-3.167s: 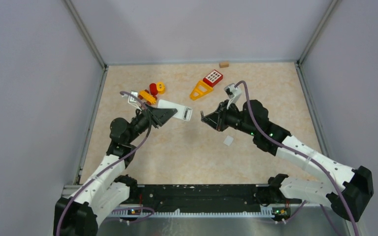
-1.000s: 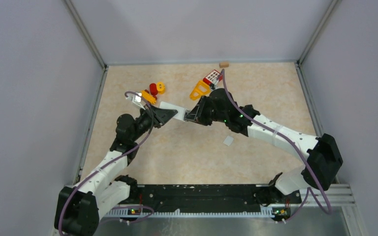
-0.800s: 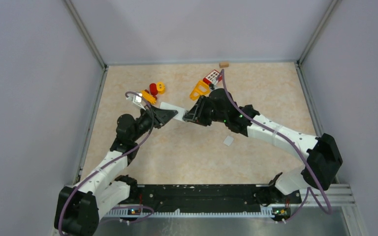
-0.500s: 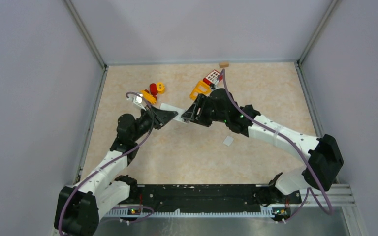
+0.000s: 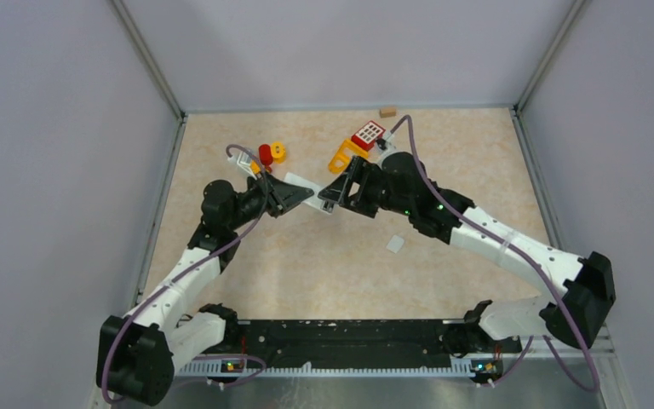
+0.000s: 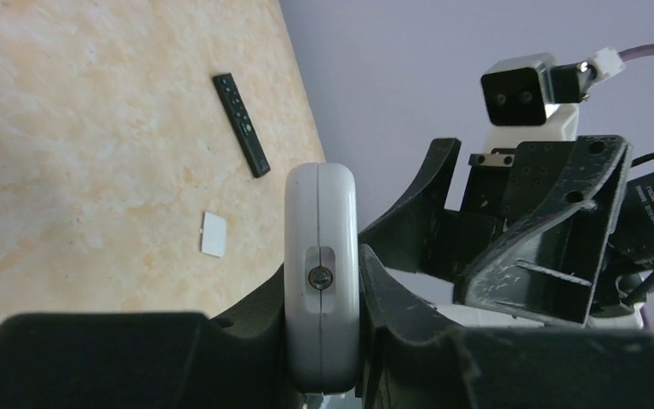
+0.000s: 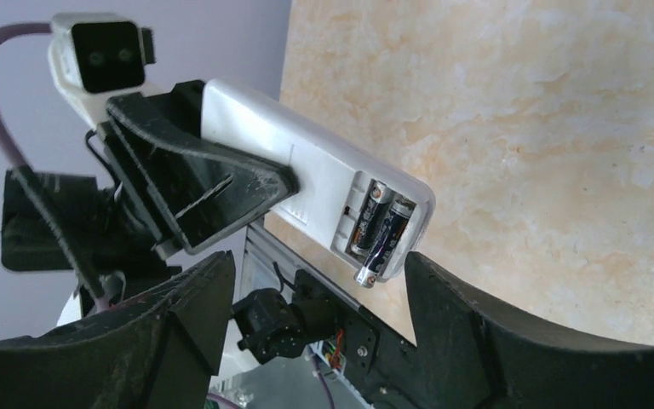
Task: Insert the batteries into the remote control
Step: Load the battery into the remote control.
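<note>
My left gripper is shut on a white remote control and holds it above the table. In the left wrist view the remote stands edge-on between the black fingers. The right wrist view shows its open back with two batteries side by side. One is dark with orange-brown. The purplish-blue one sticks out past the compartment's end. My right gripper stands open just off that end, with nothing between its fingers.
A small white cover lies on the table below the right arm. Red and yellow toy pieces, a yellow triangle, a red keypad toy and a wooden block sit farther back. A slim black remote lies flat.
My right gripper has opened at the remote's end and let go of the purplish-blue battery, which stays in the compartment. The left arm has lowered the remote slightly.
</note>
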Robot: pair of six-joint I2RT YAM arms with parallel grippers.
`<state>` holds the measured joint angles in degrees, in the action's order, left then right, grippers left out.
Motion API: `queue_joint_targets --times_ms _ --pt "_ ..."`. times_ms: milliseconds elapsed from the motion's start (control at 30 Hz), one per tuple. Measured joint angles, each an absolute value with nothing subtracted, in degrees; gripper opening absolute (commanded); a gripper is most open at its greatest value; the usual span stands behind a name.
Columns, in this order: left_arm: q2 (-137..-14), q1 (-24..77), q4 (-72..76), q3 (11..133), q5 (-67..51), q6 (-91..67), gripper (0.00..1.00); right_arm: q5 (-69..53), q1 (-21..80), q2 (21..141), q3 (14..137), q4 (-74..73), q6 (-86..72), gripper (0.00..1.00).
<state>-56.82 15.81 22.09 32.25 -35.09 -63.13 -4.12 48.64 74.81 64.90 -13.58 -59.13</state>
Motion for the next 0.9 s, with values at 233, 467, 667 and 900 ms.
queue_joint_targets --times_ms 233,467,667,900 --pt "-62.7 14.8 20.7 35.6 -46.2 -63.1 0.0 -3.6 46.2 67.5 62.2 -14.6 -50.6 0.87" --pt "-67.4 14.7 20.5 38.0 -57.1 -63.7 0.0 -11.3 45.1 67.2 62.1 -15.8 -32.9 0.95" --pt "-68.0 14.7 20.0 38.8 -62.9 -63.8 0.0 -22.9 45.1 72.7 63.9 -19.1 -23.9 0.95" --pt "-68.1 14.7 17.4 40.3 -65.7 -61.5 0.0 -29.8 45.1 74.8 63.9 -19.7 -21.4 0.93"
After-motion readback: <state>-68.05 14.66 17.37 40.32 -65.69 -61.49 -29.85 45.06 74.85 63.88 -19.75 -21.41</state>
